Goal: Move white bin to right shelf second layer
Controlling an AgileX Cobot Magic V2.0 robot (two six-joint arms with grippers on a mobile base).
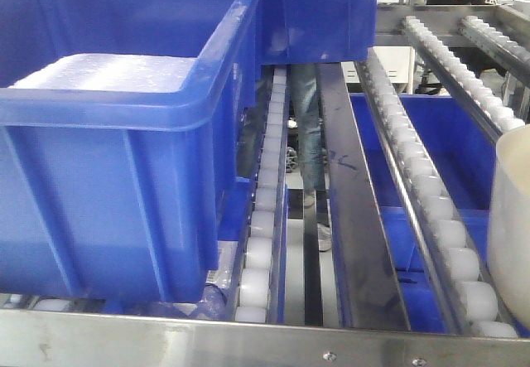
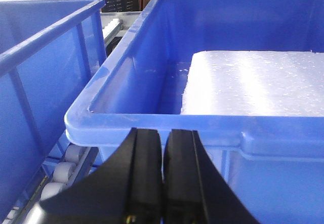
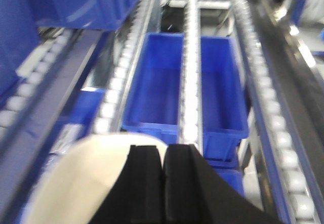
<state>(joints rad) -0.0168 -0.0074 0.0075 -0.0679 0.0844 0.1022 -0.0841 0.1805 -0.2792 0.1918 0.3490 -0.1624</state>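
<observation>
The white bin [image 1: 512,226] shows as a glossy off-white wall at the right edge of the front view, just above the roller rails [image 1: 431,193] of the right shelf second layer. From the right wrist it fills the lower left [image 3: 76,183], and its rim runs in between the black fingers. My right gripper [image 3: 163,147] is shut on that rim. My left gripper [image 2: 163,131] is shut with nothing in it, just in front of the near rim of a blue crate [image 2: 212,72].
The large blue crate [image 1: 108,135], holding a white foam slab [image 1: 108,73], sits on the left rollers behind the flat steel front bar [image 1: 248,338]. Another blue crate [image 1: 319,11] stands further back. An empty blue crate [image 3: 167,92] lies on the level below. A person's legs [image 1: 308,118] stand behind the rack.
</observation>
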